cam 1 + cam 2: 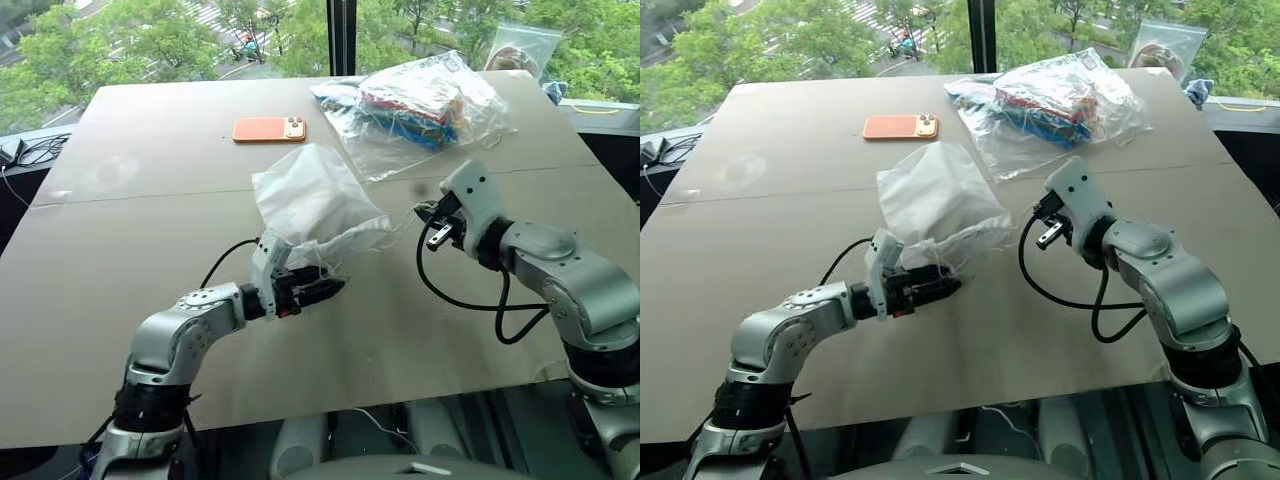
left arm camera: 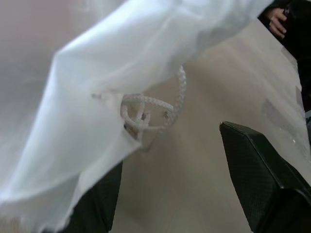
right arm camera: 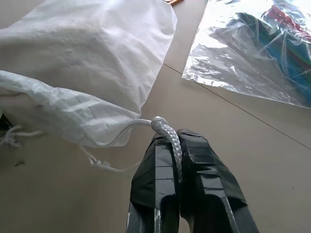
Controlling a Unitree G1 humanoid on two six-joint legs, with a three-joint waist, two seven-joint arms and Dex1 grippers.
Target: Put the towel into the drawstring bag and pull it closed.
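The drawstring bag [image 1: 310, 200] lies crumpled at the middle of the table, mouth toward me. The towel is hidden from view. My right gripper [image 3: 177, 138] is shut on the bag's white cord [image 3: 165, 128], which runs taut from the right side of the bag's mouth; in the left eye view this gripper [image 1: 432, 222] hovers just right of the bag. My left gripper [image 1: 325, 288] is open at the near left side of the mouth. In the left wrist view the knotted cord end [image 2: 143, 114] hangs free just ahead of its spread fingers [image 2: 257, 170], and bag fabric drapes over one finger.
An orange phone [image 1: 269, 128] lies behind the bag. A clear plastic bag of colourful items [image 1: 415, 105] sits at the back right, with a small clear zip bag [image 1: 520, 45] beyond it. Cables [image 1: 25, 150] hang off the table's left edge.
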